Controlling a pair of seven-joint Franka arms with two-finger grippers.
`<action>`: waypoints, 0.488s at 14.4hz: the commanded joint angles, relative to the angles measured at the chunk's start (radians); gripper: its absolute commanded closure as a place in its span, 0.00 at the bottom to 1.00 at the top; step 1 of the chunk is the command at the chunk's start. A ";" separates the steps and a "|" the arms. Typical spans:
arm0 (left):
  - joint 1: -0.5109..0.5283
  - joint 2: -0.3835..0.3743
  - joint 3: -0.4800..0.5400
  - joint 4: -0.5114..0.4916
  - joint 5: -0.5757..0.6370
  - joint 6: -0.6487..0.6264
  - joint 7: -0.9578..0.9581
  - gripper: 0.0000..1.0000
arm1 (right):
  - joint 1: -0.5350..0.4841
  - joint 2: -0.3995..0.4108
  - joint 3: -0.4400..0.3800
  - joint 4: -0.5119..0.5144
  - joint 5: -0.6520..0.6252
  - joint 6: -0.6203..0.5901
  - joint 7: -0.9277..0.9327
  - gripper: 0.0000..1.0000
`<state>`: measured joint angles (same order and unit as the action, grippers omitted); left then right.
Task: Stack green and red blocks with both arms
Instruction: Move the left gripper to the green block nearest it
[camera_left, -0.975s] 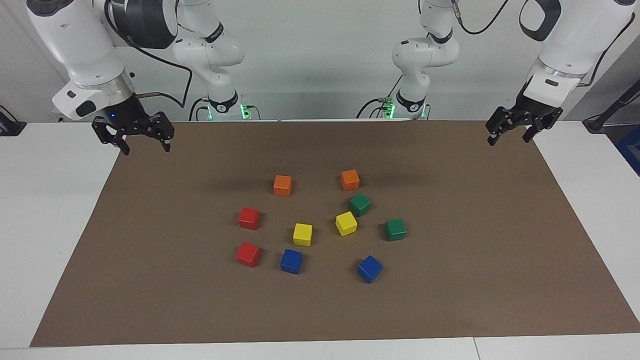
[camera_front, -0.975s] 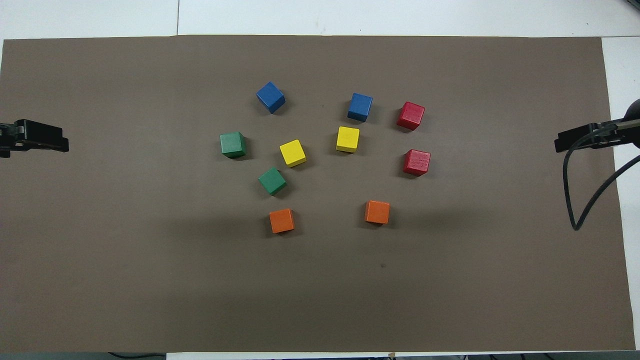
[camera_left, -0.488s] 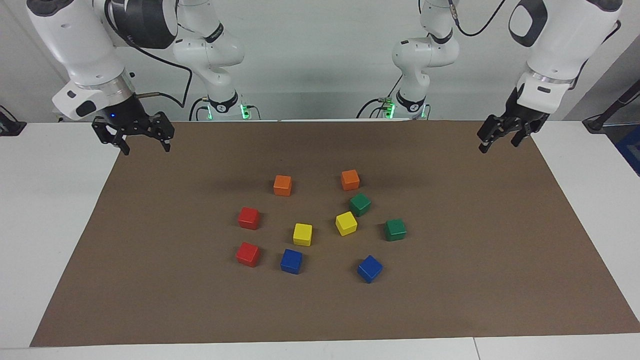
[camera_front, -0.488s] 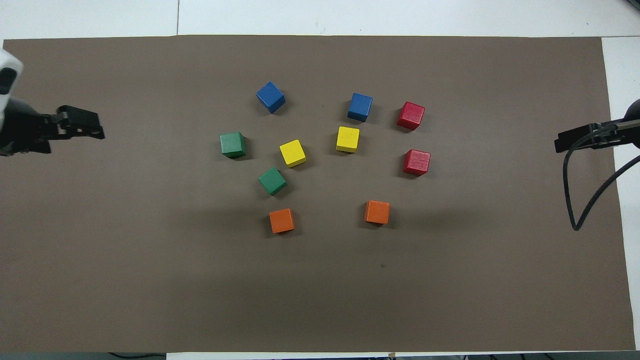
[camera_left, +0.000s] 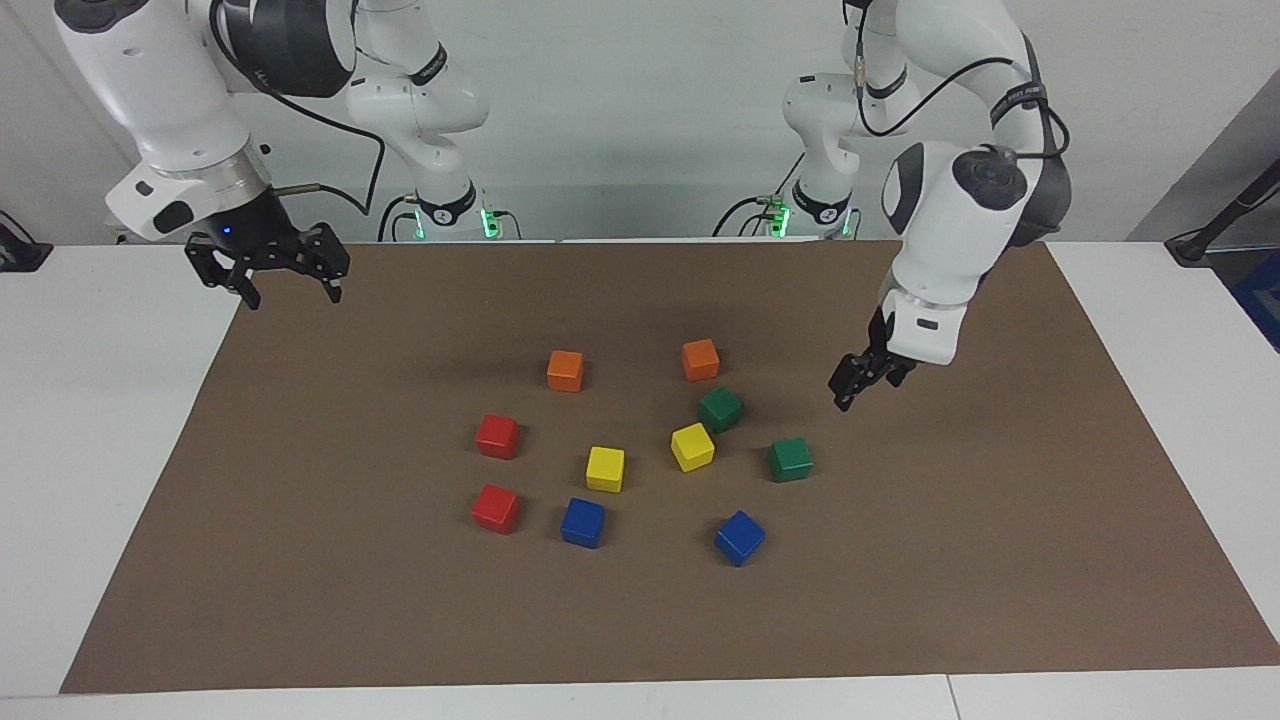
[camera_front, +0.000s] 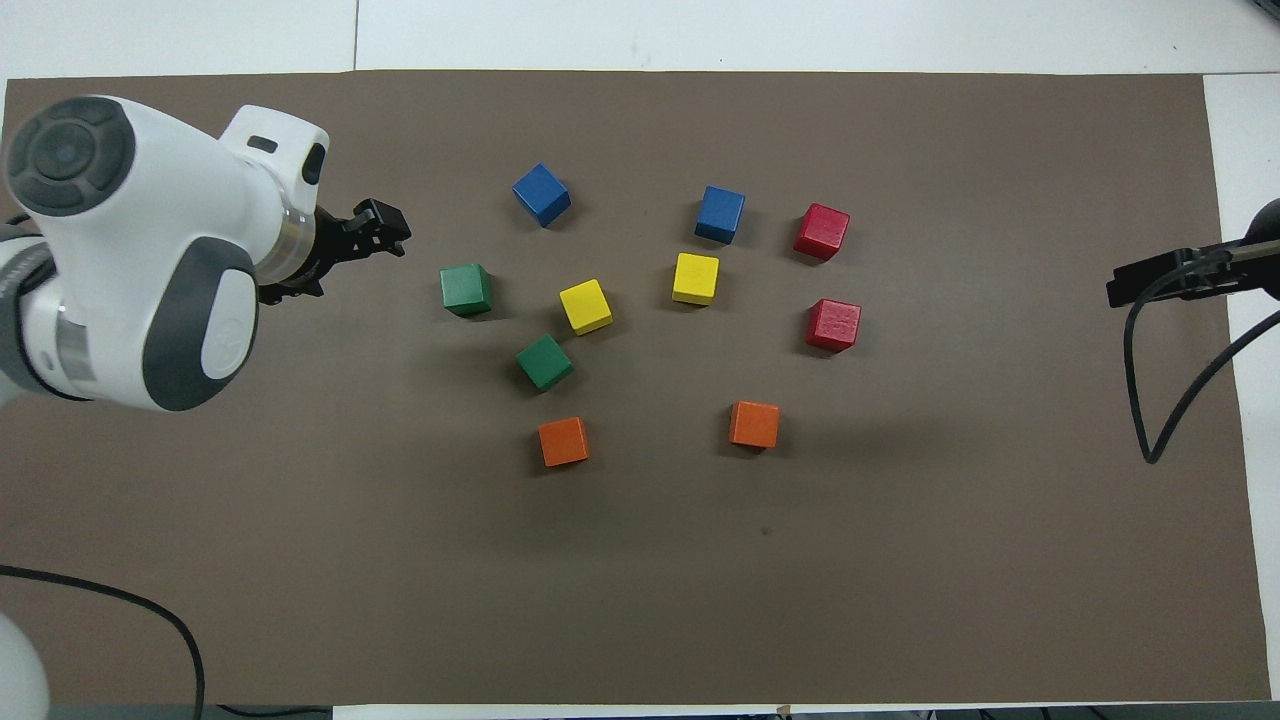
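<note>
1. The left gripper (camera_left: 852, 385) (camera_front: 385, 222) is held in the air over the brown mat (camera_left: 1000, 560) (camera_front: 900, 560), toward the left arm's end of the cluster of cubes; nothing is touched by it. Its jaws are spread wide apart.
2. The right gripper (camera_left: 290, 285) (camera_front: 1150, 283) is held over the mat's edge at the right arm's end of the table, where that arm waits. Its jaws are spread wide and nothing is held.
3. One green cube (camera_left: 790, 459) (camera_front: 466, 289) is seen on the mat just beside the left gripper's position; the other green cube (camera_left: 720, 409) (camera_front: 544, 361) lies nearer to the robots, close to a yellow cube (camera_left: 692, 446) (camera_front: 585, 306).
4. Two red cubes (camera_left: 497, 436) (camera_front: 833, 325) and (camera_left: 496, 508) (camera_front: 822, 231) lie apart from each other toward the right arm's end of the cluster, each flat on the mat.
5. No cube is stacked on another.
</note>
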<state>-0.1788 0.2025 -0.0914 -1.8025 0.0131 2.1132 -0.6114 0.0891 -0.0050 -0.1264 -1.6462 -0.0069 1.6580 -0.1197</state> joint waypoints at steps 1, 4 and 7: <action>-0.037 0.035 0.013 -0.048 0.074 0.103 0.045 0.00 | 0.021 -0.056 0.005 -0.098 0.004 0.026 0.110 0.00; -0.082 0.115 0.013 -0.043 0.117 0.165 0.047 0.00 | 0.127 -0.067 0.005 -0.190 0.004 0.141 0.332 0.00; -0.106 0.172 0.012 0.014 0.119 0.173 0.048 0.00 | 0.193 -0.014 0.005 -0.247 0.004 0.247 0.521 0.00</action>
<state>-0.2606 0.3347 -0.0924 -1.8392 0.1042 2.2829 -0.5718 0.2539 -0.0279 -0.1210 -1.8224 -0.0049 1.8225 0.2966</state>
